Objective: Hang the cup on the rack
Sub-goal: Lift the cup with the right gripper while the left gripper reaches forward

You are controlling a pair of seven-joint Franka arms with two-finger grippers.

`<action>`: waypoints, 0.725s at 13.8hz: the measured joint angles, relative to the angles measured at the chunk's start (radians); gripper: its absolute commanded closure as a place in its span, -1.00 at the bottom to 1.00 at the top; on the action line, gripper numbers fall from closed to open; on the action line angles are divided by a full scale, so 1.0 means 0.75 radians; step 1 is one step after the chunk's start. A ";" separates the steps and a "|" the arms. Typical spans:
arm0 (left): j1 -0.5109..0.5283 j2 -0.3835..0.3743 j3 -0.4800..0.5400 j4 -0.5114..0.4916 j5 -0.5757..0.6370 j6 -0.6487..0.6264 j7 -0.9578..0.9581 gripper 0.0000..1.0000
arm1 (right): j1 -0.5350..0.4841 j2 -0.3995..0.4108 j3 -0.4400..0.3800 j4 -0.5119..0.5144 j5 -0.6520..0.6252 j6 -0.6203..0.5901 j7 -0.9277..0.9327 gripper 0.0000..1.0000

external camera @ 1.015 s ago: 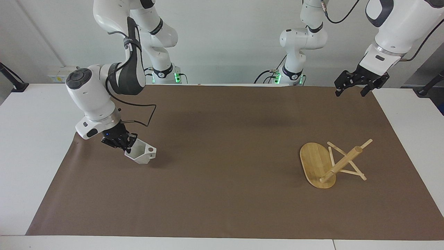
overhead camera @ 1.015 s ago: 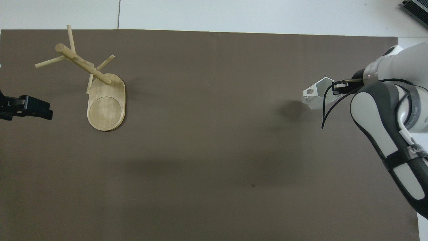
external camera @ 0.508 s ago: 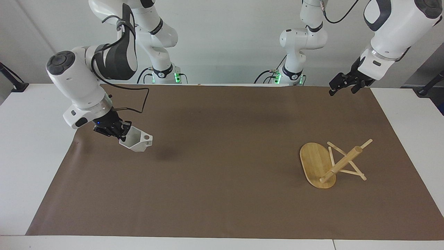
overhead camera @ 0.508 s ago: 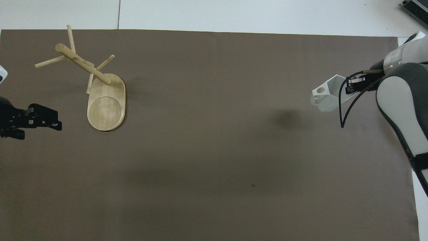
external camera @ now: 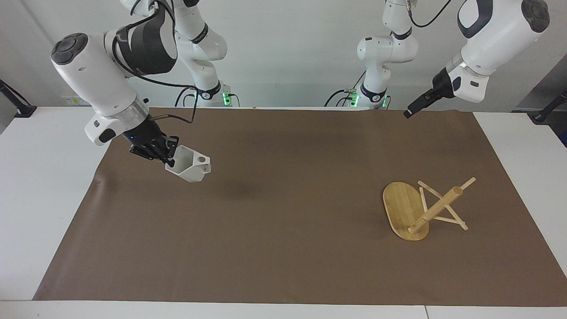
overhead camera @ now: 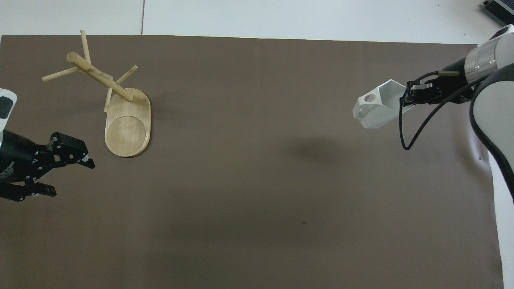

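Observation:
The white faceted cup (external camera: 188, 167) hangs tilted in the air over the brown mat at the right arm's end, its pierced handle toward the table's middle; it also shows in the overhead view (overhead camera: 375, 110). My right gripper (external camera: 167, 156) is shut on the cup's rim, also seen in the overhead view (overhead camera: 410, 95). The bamboo rack (external camera: 436, 208) stands upright at the left arm's end, its oval base (overhead camera: 127, 122) flat on the mat and its post and pegs rising above the mat. My left gripper (overhead camera: 68, 176) (external camera: 409, 113) is open and empty in the air, nearer the robots than the rack.
A brown mat (external camera: 283, 230) covers most of the white table (external camera: 40, 186). The cup's shadow (overhead camera: 317, 144) falls on the mat toward the middle. Both arm bases stand at the robots' edge of the table.
The right gripper has lifted the cup higher and carried it toward the table's middle. The left gripper has turned and shifted toward the middle, over the mat's edge by the robots.

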 measured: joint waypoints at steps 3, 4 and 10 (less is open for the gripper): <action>-0.002 -0.019 0.002 -0.039 -0.112 0.002 -0.128 -1.00 | 0.000 0.000 0.050 0.000 0.119 0.005 0.059 1.00; 0.002 -0.026 0.006 -0.059 -0.161 0.006 -0.198 -1.00 | 0.001 0.000 0.074 0.000 0.150 0.012 0.068 1.00; 0.047 -0.036 0.013 -0.142 -0.489 0.159 -0.665 -1.00 | 0.002 0.000 0.208 -0.001 0.451 0.162 0.077 1.00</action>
